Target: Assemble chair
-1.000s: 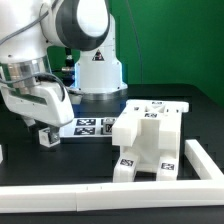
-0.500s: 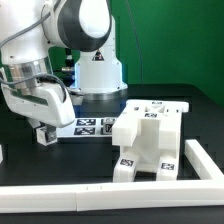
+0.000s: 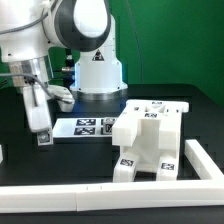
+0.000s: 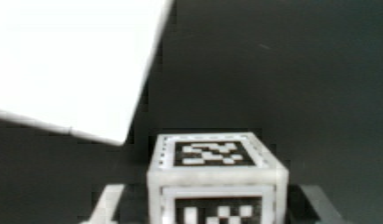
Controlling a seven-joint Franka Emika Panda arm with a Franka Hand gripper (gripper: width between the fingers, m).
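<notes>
My gripper [image 3: 40, 120] is shut on a small white cube with marker tags on its faces, and holds it upright just above the table at the exterior view's left. In the wrist view the cube [image 4: 214, 168] shows as a tagged white block between my two fingers [image 4: 113, 203]. The partly built white chair body [image 3: 148, 140] with several tags lies to the exterior view's right, well apart from the gripper. I cannot tell whether the cube touches the table.
The marker board [image 3: 92, 126] lies flat just beside the held cube, in front of the robot base [image 3: 98, 75]. A white rail [image 3: 100, 196] runs along the front and turns up at the right [image 3: 203, 160]. A large white surface [image 4: 72, 60] fills one corner of the wrist view.
The wrist has turned, so the hand now shows edge-on and stands more upright. The held cube has stayed at about the same spot by the marker board's left end.
</notes>
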